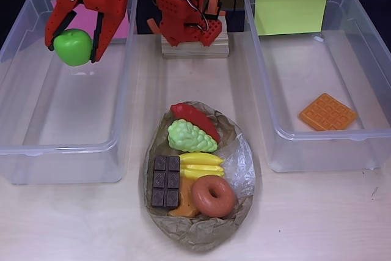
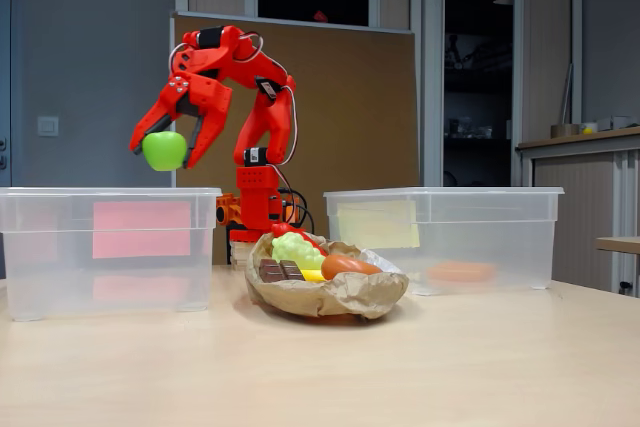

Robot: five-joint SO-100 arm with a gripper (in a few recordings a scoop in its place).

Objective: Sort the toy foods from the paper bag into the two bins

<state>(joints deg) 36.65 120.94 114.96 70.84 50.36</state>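
Tool (image 1: 73, 46) clenched on the green apple (image 1: 73, 47), upper left of the overhead frame. In the fixed view the apple (image 2: 165, 150) hangs above the rim of the pink-labelled bin (image 2: 110, 252); the drop path is straight down into it

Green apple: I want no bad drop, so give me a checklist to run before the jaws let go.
1. Green apple held in the gripper: ok.
2. Apple over the pink-label bin: ok in the overhead view.
3. Apple above the bin rim, fixed view: ok.
4. Landing spot in that bin free: ok.
5. Orange waffle lies in the yellow-label bin: ok.
6. Drop height gentle enough: cannot tell.
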